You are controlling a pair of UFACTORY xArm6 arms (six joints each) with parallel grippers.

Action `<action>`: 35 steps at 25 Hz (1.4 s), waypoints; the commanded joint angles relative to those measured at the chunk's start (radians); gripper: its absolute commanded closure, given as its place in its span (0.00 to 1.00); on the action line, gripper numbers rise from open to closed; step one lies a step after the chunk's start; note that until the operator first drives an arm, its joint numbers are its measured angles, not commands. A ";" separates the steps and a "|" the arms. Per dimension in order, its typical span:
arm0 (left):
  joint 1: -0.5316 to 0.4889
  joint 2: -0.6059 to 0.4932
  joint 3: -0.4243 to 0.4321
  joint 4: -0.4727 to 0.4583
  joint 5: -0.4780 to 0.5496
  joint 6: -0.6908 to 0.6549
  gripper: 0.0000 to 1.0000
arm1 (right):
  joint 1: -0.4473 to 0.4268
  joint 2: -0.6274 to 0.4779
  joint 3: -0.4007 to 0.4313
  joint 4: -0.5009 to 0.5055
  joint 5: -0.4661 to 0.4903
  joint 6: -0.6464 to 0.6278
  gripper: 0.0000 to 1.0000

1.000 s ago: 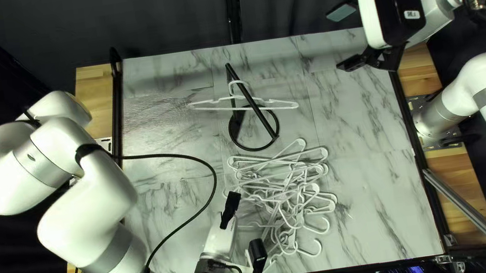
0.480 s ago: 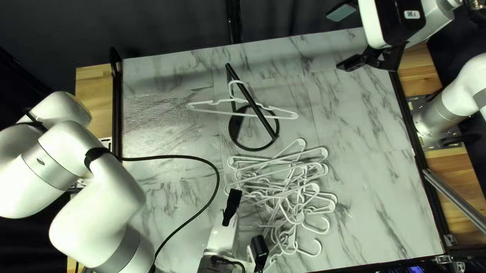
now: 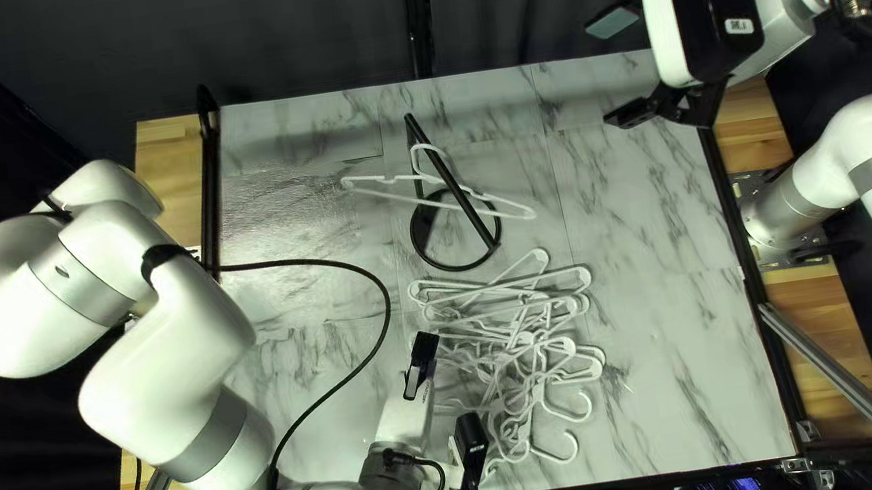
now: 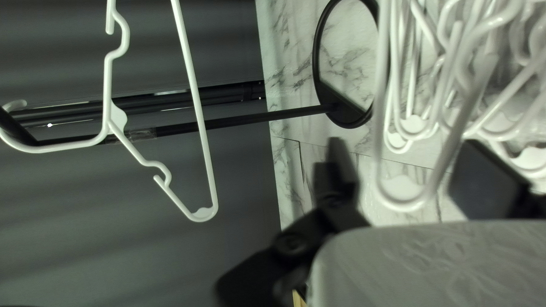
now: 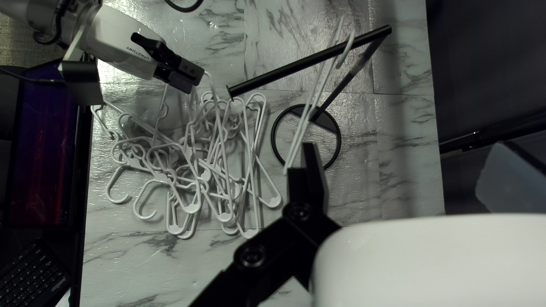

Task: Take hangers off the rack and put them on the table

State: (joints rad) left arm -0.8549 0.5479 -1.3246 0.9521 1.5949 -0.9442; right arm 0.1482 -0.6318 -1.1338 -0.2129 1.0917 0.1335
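My left gripper (image 3: 424, 358) is low beside the pile of white hangers (image 3: 533, 286), with one finger hidden. In the left wrist view its fingers stand wide apart at my left gripper (image 4: 406, 170), one blurred hanger end (image 4: 401, 189) showing between them, not pinched. One white hanger (image 3: 529, 213) hangs from the arm of the black rack (image 3: 454, 187); the left wrist view shows this hanger (image 4: 203, 214) away from the fingers. My right gripper (image 3: 622, 68) is raised at the far right, open. In the right wrist view my right gripper (image 5: 398, 170) holds nothing.
The rack's round base (image 3: 439, 265) rests behind the pile. A black cable (image 3: 385, 309) loops beside my left arm. Outside the near edge are a screen (image 5: 40, 159) and a keyboard (image 5: 34, 276). A dark curtain (image 3: 303, 25) hangs behind the table.
The hanger on the rack has swung, its right end dipping lower than a second ago. My left gripper has shifted slightly rightward and toward the rack. My right arm is still.
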 commanded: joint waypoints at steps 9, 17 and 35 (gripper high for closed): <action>-0.031 -0.233 0.074 -0.080 -0.079 0.044 0.00 | 0.000 0.000 0.000 0.000 0.000 0.000 0.00; -0.089 -0.654 0.223 -0.116 -0.047 0.134 0.00 | 0.000 0.000 0.000 0.000 0.000 0.000 0.00; 0.199 -1.151 0.267 -0.301 -0.144 0.554 0.00 | 0.000 0.000 0.000 0.000 0.000 0.000 0.00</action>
State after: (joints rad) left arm -0.6557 -0.6026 -1.0580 0.6509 1.4512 -0.3901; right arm 0.1482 -0.6319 -1.1338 -0.2129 1.0917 0.1335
